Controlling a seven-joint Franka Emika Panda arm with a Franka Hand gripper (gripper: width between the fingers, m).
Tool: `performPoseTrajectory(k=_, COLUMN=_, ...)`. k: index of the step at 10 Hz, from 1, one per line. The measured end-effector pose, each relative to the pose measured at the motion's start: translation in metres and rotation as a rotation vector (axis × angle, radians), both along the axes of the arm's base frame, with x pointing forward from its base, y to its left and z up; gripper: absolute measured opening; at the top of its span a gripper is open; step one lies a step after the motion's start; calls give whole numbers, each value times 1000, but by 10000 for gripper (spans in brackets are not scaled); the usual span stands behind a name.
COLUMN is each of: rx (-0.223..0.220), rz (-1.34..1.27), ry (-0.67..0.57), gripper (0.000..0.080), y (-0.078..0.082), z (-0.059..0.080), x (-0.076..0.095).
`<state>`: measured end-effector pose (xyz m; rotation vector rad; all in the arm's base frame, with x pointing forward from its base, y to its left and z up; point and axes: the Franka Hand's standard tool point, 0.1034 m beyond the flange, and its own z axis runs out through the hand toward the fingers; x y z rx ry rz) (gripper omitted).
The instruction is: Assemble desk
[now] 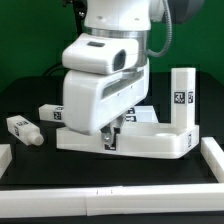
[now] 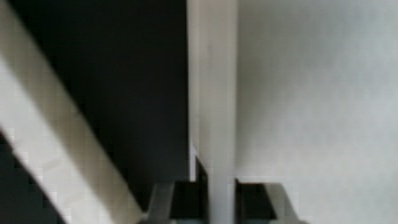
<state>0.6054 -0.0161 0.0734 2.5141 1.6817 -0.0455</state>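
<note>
Glossy white arm (image 1: 100, 92), rounded blocky casing

The desk panel (image 1: 150, 141) is white with black-and-white tags, and the upright leg (image 1: 182, 95) and both loose legs, the nearer leg (image 1: 22, 128) and the farther leg (image 1: 50, 113), are white with black-and-white tags. The table (image 1: 60, 165) is black, the robot arm (image 1: 100, 80) glossy white, the backdrop (image 1: 20, 40) green.
</note>
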Motion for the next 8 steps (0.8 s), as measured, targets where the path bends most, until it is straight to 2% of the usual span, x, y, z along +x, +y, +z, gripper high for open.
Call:
performPoseTrajectory(k=2, rx=-34, rz=208, ry=-30, gripper=57, y=25, z=2, x=23)
performPoseTrajectory(k=4, rx=-34, rz=181, ry=-24, gripper=57, y=19, z=-1, x=20)
performPoseTrajectory(k=6, rx=-39, rz=201, ry=-33, gripper=58, y=21, z=-4, x=22)
performPoseTrajectory(k=8, rx=-54, rz=269, ry=-59, gripper=57, y=33, z=-17, x=35)
